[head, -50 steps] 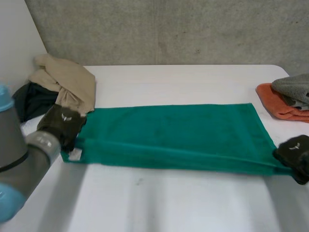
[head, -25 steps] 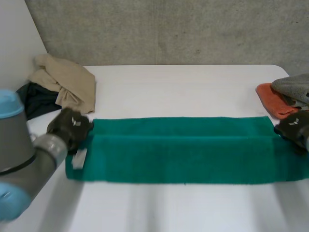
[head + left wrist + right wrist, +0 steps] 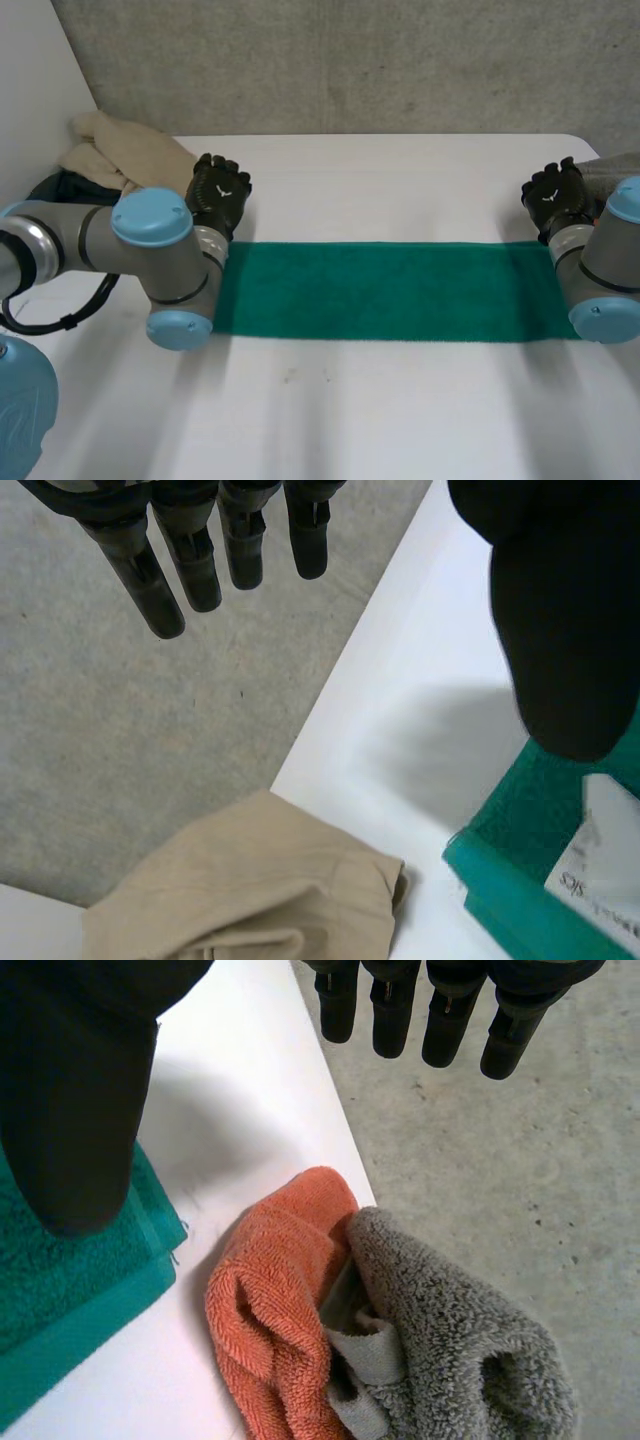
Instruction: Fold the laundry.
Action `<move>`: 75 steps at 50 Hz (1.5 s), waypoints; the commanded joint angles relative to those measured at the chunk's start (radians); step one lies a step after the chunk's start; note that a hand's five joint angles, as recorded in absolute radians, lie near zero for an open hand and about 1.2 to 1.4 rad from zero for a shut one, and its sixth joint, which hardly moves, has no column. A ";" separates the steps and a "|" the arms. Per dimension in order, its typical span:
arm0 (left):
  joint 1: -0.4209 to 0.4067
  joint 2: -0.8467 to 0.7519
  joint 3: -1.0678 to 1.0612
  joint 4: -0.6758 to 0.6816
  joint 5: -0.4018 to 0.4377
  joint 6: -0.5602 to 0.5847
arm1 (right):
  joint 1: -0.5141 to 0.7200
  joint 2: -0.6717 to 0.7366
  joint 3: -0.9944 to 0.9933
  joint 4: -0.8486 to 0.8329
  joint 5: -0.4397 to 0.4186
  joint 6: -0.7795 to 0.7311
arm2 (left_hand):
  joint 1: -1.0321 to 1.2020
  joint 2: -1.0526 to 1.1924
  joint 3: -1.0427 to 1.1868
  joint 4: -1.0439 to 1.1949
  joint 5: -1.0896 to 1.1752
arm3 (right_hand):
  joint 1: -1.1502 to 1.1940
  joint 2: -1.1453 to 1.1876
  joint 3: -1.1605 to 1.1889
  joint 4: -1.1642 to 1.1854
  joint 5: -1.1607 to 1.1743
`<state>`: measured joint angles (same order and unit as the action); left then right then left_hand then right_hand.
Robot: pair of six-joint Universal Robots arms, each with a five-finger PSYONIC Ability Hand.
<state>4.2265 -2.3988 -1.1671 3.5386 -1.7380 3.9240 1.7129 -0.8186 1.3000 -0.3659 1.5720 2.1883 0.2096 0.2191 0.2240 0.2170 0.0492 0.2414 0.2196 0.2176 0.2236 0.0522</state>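
Observation:
A green towel (image 3: 385, 290) lies folded into a long narrow strip across the middle of the white table (image 3: 380, 180). My left hand (image 3: 218, 195) is lifted just beyond the strip's left end, its fingers (image 3: 180, 560) straight and spread, holding nothing. That end's corner (image 3: 520, 880), with a white label (image 3: 600, 865), lies under the thumb in the left wrist view. My right hand (image 3: 555, 195) is raised past the right end, open too, its fingers (image 3: 440, 1010) straight. The towel's right corner (image 3: 90, 1280) lies below its thumb.
A beige garment (image 3: 135, 150) (image 3: 250, 890) over dark clothes (image 3: 70, 190) lies at the table's back left. An orange cloth (image 3: 285, 1300) and a grey towel (image 3: 450, 1350) are piled at the right edge, close to my right hand. A concrete floor shows behind.
Both hands carried the towel's near edge away from me over the far edge, narrowing it to a strip, then let go and rose beyond its ends, open.

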 commanded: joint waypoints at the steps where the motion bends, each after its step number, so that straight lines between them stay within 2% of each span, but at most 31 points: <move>1: -0.025 0.110 -0.130 0.008 -0.043 0.009 | -0.004 -0.152 0.145 0.060 -0.052 0.082 | -0.011 -0.020 -0.025 -0.018 -0.025 | -0.067 -0.045 -0.043 -0.049 -0.052; 6: -0.025 0.234 -0.270 0.006 -0.040 -0.006 | -0.050 -0.247 0.263 0.168 -0.144 0.099 | -0.008 -0.017 -0.022 -0.015 -0.022 | 0.078 0.100 0.102 0.096 0.093; 12: -0.031 0.378 -0.454 0.009 -0.032 -0.054 | -0.196 -0.336 0.402 0.303 -0.247 0.123 | -0.008 -0.017 -0.022 -0.015 -0.022 | 0.184 0.206 0.208 0.202 0.199; 21: -0.045 0.426 -0.516 0.009 -0.028 -0.103 | -0.292 -0.327 0.462 0.208 -0.302 0.113 | -0.008 -0.017 -0.022 -0.015 -0.022 | 0.310 0.332 0.334 0.328 0.325; 23: -0.045 0.426 -0.516 0.009 -0.028 -0.104 | -0.300 -0.295 0.453 0.182 -0.305 0.114 | -0.008 -0.017 -0.022 -0.015 -0.022 | 0.430 0.452 0.454 0.448 0.445; 24: -0.045 0.426 -0.516 0.009 -0.028 -0.104 | -0.302 -0.278 0.449 0.173 -0.305 0.114 | -0.008 -0.017 -0.022 -0.015 -0.022 | 0.483 0.505 0.507 0.501 0.498; 27: -0.045 0.428 -0.516 0.011 -0.028 -0.104 | -0.302 -0.228 0.429 0.150 -0.300 0.110 | -0.008 -0.017 -0.022 -0.015 -0.022 | 1.054 1.076 1.078 1.072 1.069; 28: -0.045 0.428 -0.516 0.011 -0.028 -0.104 | -0.303 -0.218 0.421 0.148 -0.293 0.108 | -0.008 -0.017 -0.022 -0.015 -0.022 | 1.154 1.176 1.178 1.172 1.169; 32: -0.046 0.431 -0.517 0.009 -0.031 -0.106 | -0.332 -0.215 0.404 0.131 -0.228 0.108 | -0.008 -0.017 -0.022 -0.015 -0.022 | 1.155 1.177 1.179 1.173 1.170; 36: -0.046 0.466 -0.528 0.008 -0.031 -0.107 | -0.371 -0.241 0.392 0.088 -0.129 0.073 | -0.008 -0.017 -0.022 -0.015 -0.022 | 1.155 1.177 1.179 1.173 1.170; 43: -0.039 0.515 -0.556 0.008 -0.028 -0.106 | -0.371 -0.309 0.387 0.065 -0.079 -0.074 | -0.008 -0.017 -0.022 -0.015 -0.022 | 1.155 1.177 1.179 1.173 1.170; 47: -0.033 0.536 -0.569 0.008 -0.028 -0.109 | -0.285 -0.336 0.381 0.032 -0.092 -0.101 | -0.008 -0.017 -0.022 -0.015 -0.022 | 1.155 1.177 1.179 1.173 1.170; 48: -0.031 0.546 -0.574 0.008 -0.028 -0.112 | -0.188 -0.356 0.368 0.007 -0.092 -0.094 | -0.011 -0.020 -0.025 -0.018 -0.025 | 1.155 1.177 1.179 1.173 1.170; 51: -0.019 0.556 -0.582 0.008 -0.028 -0.123 | 0.001 -0.367 0.325 -0.043 -0.093 -0.065 | -0.008 -0.017 -0.022 -0.015 -0.022 | 1.155 1.177 1.179 1.173 1.170; 54: -0.005 0.570 -0.586 0.006 -0.028 -0.130 | 0.126 -0.364 0.294 -0.077 -0.101 -0.041 | -0.011 -0.020 -0.025 -0.018 -0.025 | 1.155 1.177 1.179 1.173 1.170; 55: 0.001 0.579 -0.592 0.006 -0.028 -0.133 | 0.198 -0.346 0.271 -0.096 -0.121 -0.029 | -0.011 -0.020 -0.025 -0.018 -0.025 | 1.155 1.177 1.179 1.173 1.170; 58: 0.004 0.592 -0.597 0.006 -0.028 -0.135 | 0.312 -0.285 0.228 -0.119 -0.174 -0.024 | -0.011 -0.020 -0.025 -0.018 -0.025 | 1.155 1.177 1.179 1.173 1.170; 59: 0.004 0.596 -0.599 0.006 -0.031 -0.135 | 0.392 -0.239 0.194 -0.126 -0.223 -0.019 | -0.011 -0.020 -0.025 -0.018 -0.025 | 1.155 1.177 1.179 1.173 1.170; 63: 0.006 0.604 -0.606 0.005 -0.031 -0.140 | 0.545 -0.131 0.115 -0.131 -0.338 -0.019 | -0.011 -0.020 -0.025 -0.018 -0.025 | 1.155 1.177 1.179 1.173 1.170; 67: 0.004 0.603 -0.615 0.005 -0.028 -0.141 | 0.617 -0.026 0.067 -0.128 -0.398 -0.033 | -0.011 -0.020 -0.025 -0.018 -0.025 | 1.155 1.177 1.179 1.173 1.170; 73: -0.005 0.592 -0.617 0.006 -0.023 -0.141 | 0.639 0.026 0.058 -0.120 -0.414 -0.032 | -0.011 -0.020 -0.025 -0.018 -0.025 | 1.155 1.177 1.179 1.173 1.170; 74: -0.006 0.589 -0.615 0.006 -0.017 -0.141 | 0.633 0.015 0.064 -0.117 -0.400 -0.024 | -0.011 -0.020 -0.025 -0.018 -0.025 | 0.705 0.727 0.729 0.723 0.720; 75: -0.008 0.589 -0.614 0.006 -0.014 -0.140 | 0.631 0.003 0.071 -0.117 -0.397 -0.016 | -0.011 -0.020 -0.025 -0.018 -0.025 | 0.468 0.490 0.492 0.486 0.483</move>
<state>4.2276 -1.7999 -1.7832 3.5441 -1.7638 3.7825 2.3515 -0.8160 1.3579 -0.4912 1.1617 2.1594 0.2096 0.2191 0.2240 0.2169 0.0492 1.0848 1.1426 1.1566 1.1620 0.9514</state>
